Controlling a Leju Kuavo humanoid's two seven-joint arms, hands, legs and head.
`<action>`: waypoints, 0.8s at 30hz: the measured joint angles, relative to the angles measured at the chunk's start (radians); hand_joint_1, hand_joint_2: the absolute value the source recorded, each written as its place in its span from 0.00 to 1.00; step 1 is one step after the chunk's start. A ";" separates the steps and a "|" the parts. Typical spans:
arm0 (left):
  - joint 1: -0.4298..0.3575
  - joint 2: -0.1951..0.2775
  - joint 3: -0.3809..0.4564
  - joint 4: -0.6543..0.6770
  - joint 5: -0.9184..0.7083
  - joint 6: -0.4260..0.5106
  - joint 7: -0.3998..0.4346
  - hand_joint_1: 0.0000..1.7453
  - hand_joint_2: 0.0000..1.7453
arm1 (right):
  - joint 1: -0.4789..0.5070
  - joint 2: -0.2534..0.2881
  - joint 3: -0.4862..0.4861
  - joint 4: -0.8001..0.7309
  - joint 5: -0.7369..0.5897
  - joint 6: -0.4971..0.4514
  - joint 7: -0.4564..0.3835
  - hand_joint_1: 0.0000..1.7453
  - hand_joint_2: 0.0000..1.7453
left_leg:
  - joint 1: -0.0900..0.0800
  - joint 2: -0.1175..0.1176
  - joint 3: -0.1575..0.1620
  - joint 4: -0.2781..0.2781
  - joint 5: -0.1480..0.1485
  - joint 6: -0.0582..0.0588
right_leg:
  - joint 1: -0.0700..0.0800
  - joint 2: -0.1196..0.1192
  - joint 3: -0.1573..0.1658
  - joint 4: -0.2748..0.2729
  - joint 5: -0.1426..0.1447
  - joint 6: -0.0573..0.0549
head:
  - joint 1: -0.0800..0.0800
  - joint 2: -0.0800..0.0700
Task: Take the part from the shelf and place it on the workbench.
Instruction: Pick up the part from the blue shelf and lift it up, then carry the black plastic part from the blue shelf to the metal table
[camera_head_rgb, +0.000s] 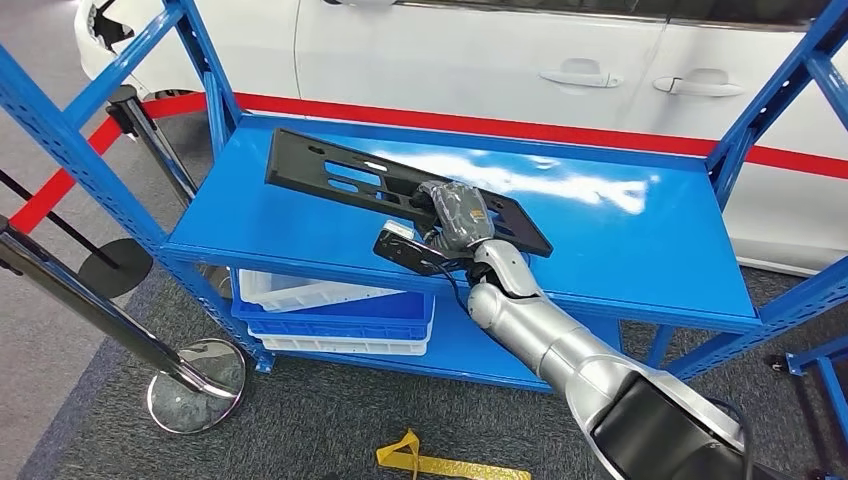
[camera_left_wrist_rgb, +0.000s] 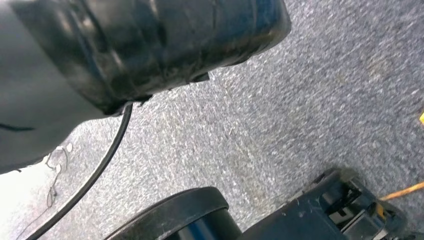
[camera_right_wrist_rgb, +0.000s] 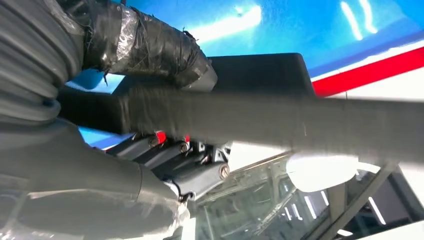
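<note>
A long flat black part (camera_head_rgb: 330, 170) with slots is held slantwise above the top board of the blue shelf (camera_head_rgb: 620, 240). My right hand (camera_head_rgb: 458, 215) reaches over the shelf's front edge and grips the part a little right of its middle. In the right wrist view the taped thumb (camera_right_wrist_rgb: 150, 47) presses one face of the part (camera_right_wrist_rgb: 300, 120) and the dark fingers (camera_right_wrist_rgb: 175, 160) curl against the other face. The left wrist view looks down at grey carpet; the left hand (camera_left_wrist_rgb: 100, 55) is a blurred dark and grey mass, its fingers hidden.
Stacked white and blue bins (camera_head_rgb: 330, 310) sit on the lower board. A white car (camera_head_rgb: 500, 60) stands right behind the shelf. Chrome stanchions (camera_head_rgb: 195, 385) with red belts stand to the left. A yellow strip (camera_head_rgb: 440, 462) lies on the carpet in front.
</note>
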 joint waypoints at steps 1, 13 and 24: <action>0.000 0.000 0.000 0.000 -0.005 0.007 -0.002 0.00 0.00 | 0.005 -0.007 -0.009 -0.027 0.000 -0.010 -0.011 1.00 1.00 | -0.002 -0.002 -0.003 0.008 -0.005 -0.004 | 0.001 0.000 0.031 -0.064 0.021 -0.003 | 0.000 0.000; 0.000 0.005 0.015 0.024 -0.018 0.174 -0.142 0.00 1.00 | 0.202 -0.137 -0.099 -0.574 0.149 -0.126 0.038 1.00 1.00 | -0.003 0.002 -0.144 0.306 -0.147 -0.036 | 0.002 0.002 0.072 -0.139 0.027 -0.040 | -0.006 0.000; -0.032 0.016 0.090 0.118 0.054 0.174 -0.290 0.00 1.00 | 0.315 -0.232 -0.145 -0.950 0.226 -0.153 0.065 1.00 1.00 | -0.002 0.003 -0.019 -0.008 0.016 -0.001 | 0.006 0.009 0.040 -0.078 -0.016 -0.009 | -0.002 0.000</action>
